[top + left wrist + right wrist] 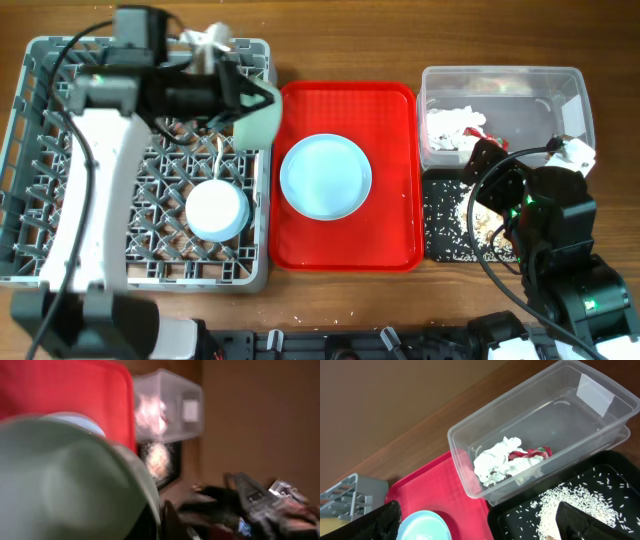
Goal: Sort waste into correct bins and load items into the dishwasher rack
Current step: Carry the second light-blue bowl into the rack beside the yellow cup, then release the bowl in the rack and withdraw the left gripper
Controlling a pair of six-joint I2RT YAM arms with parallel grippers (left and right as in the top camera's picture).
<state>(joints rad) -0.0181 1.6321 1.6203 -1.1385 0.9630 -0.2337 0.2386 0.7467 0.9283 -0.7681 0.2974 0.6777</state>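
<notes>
Bowl (65, 480) fills the left wrist view, held by the left end effector (252, 98) over the right edge of the rack (40, 250); not yet seated. Second bowl (217, 210) sits inverted among the pegs. Plate (325, 176) lies on the red tray (395, 230), unloaded. Right end effector (480, 527) hangs wide and empty above the black tray (440, 238), which holds the rice (565, 500). Napkin (497, 460) and wrapper (536, 453) lie in the tub (500, 72). No cutlery shows at the rack's far edge. Cup not located. Judgement: waste sorted; bowl and plate outstanding.
</notes>
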